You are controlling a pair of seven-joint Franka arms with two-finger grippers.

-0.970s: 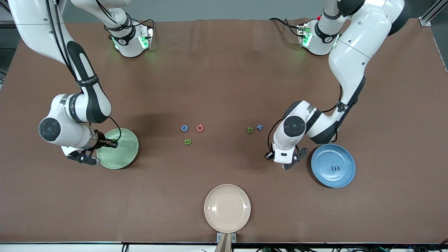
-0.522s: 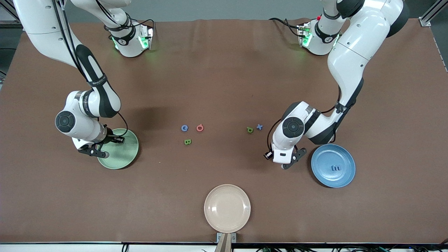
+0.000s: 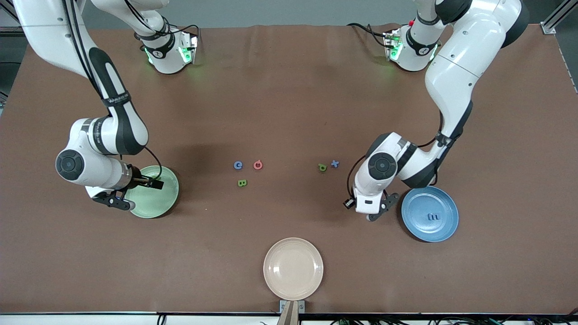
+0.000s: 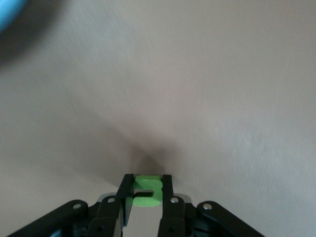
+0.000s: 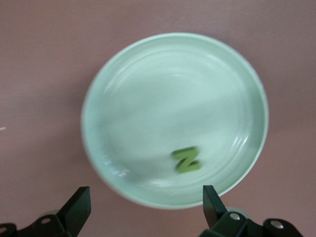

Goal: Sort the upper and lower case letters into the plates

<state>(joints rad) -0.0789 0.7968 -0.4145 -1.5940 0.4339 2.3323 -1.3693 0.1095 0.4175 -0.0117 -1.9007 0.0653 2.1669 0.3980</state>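
I've got the right gripper (image 5: 143, 212) hanging over the pale green plate (image 3: 158, 201) toward the right arm's end of the table, wrist bent down, fingers spread wide with nothing in them — a green N (image 5: 186, 160) lies in that plate. The left gripper (image 4: 146, 192) is low over bare tabletop just beside the blue plate (image 3: 440, 205), elbow folded, pinching a green letter (image 4: 146, 190). The blue plate holds a dark blue letter (image 3: 434, 217). Five loose letters sit mid-table — blue C (image 3: 238, 165), red ring (image 3: 258, 164), green B (image 3: 242, 183), green one (image 3: 322, 167), blue x (image 3: 334, 164).
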